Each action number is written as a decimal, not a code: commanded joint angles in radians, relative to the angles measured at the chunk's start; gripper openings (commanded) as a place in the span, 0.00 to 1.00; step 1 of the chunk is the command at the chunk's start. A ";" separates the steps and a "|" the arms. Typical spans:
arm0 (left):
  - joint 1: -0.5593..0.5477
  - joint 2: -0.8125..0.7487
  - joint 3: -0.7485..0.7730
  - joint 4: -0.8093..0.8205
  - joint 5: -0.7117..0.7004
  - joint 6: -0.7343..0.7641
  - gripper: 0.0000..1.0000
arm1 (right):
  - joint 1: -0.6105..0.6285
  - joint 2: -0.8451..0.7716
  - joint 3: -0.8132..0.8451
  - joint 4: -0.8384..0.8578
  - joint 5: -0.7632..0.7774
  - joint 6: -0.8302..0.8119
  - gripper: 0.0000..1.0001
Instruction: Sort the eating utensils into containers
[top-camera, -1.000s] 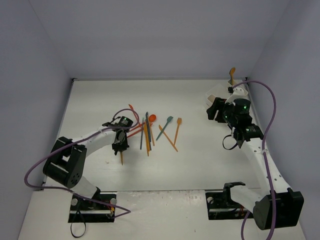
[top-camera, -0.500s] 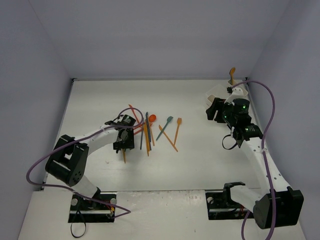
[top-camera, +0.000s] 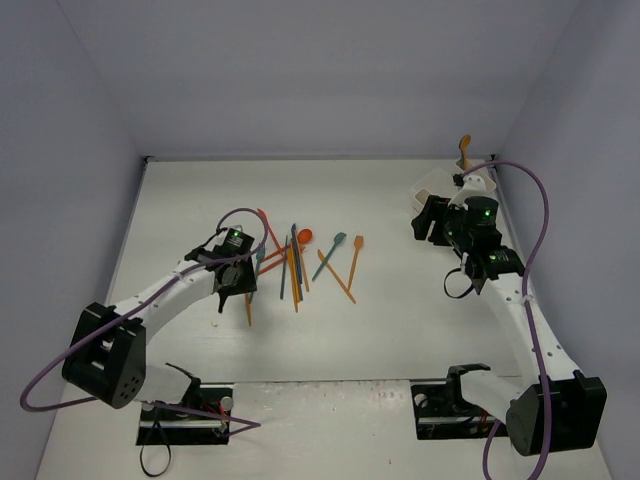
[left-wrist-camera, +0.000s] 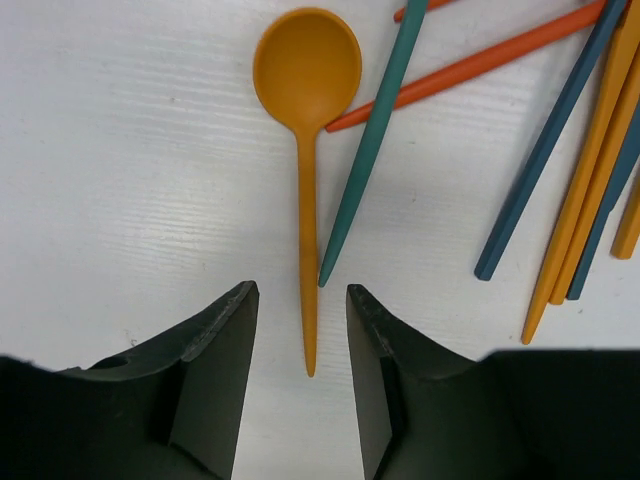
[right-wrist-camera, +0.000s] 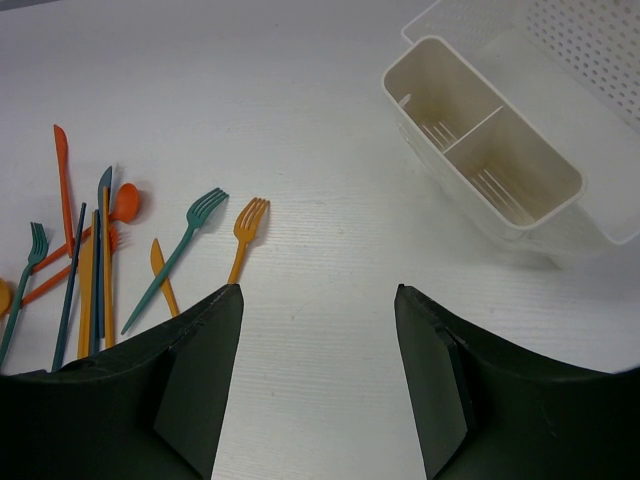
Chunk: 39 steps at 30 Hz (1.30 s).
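In the left wrist view an orange spoon (left-wrist-camera: 307, 75) lies flat on the white table, bowl away from me. The tip of its handle rests between the fingers of my left gripper (left-wrist-camera: 300, 305), which is open and not touching it. A teal handle (left-wrist-camera: 368, 150) lies just beside the spoon. From above, the left gripper (top-camera: 232, 285) hangs at the left edge of the pile of eating utensils (top-camera: 293, 265). My right gripper (right-wrist-camera: 315, 300) is open and empty over bare table. The containers (right-wrist-camera: 480, 150) stand ahead of it to the right, near the far right corner (top-camera: 435, 185).
A teal fork (right-wrist-camera: 180, 245), an orange fork (right-wrist-camera: 245, 230) and an orange knife (right-wrist-camera: 162, 272) lie apart on the right of the pile. An orange utensil (top-camera: 464, 150) stands up in a container. A perforated white basket (right-wrist-camera: 590, 60) sits behind the divided bin.
My left gripper was shut on the orange spoon. It has opened, let the spoon down on the table and risen a little. The right arm has not moved.
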<state>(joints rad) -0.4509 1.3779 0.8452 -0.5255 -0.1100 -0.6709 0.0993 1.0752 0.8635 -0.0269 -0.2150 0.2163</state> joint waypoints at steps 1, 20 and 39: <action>0.016 -0.011 0.045 0.039 -0.040 -0.038 0.32 | 0.005 -0.003 0.017 0.055 -0.015 0.003 0.59; 0.040 0.198 0.030 0.127 -0.018 -0.073 0.18 | 0.005 -0.041 -0.003 0.051 -0.038 0.009 0.60; 0.017 -0.253 0.115 0.249 0.129 0.417 0.00 | 0.290 0.077 0.176 0.061 -0.147 -0.009 0.61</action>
<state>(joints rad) -0.4188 1.2426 0.9019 -0.4326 -0.1100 -0.4569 0.2850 1.1097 0.9181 -0.0349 -0.3289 0.2155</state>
